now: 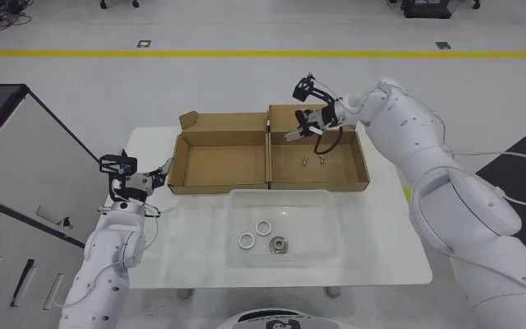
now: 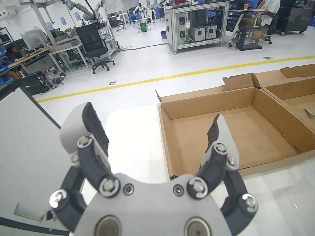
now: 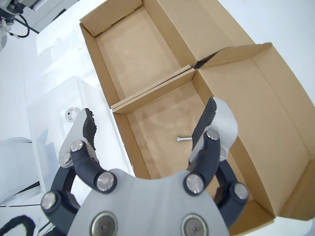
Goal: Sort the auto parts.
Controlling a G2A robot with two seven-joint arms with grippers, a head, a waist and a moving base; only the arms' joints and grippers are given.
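Observation:
Two open cardboard boxes sit side by side on the white table: a left box (image 1: 222, 160) with a bare floor and a right box (image 1: 345, 169). In the right box lie two small metal bolts (image 1: 304, 160) (image 1: 320, 161); one bolt (image 3: 183, 139) lies on the floor below my right gripper (image 3: 150, 121). My right gripper (image 1: 297, 132) hangs open and holds nothing, above the right box near the shared wall. My left gripper (image 1: 163, 171) (image 2: 155, 128) is open too, just outside the left box (image 2: 233, 133). A clear tray (image 1: 320, 215) holds two white rings (image 1: 264, 228) (image 1: 246, 241) and a metal hub (image 1: 279, 244).
The clear tray stands in front of the boxes near the table's front edge. A white ring (image 3: 71, 114) shows beside a right fingertip. A grey cabinet (image 1: 33, 156) stands left of the table. Box flaps rise along the far sides.

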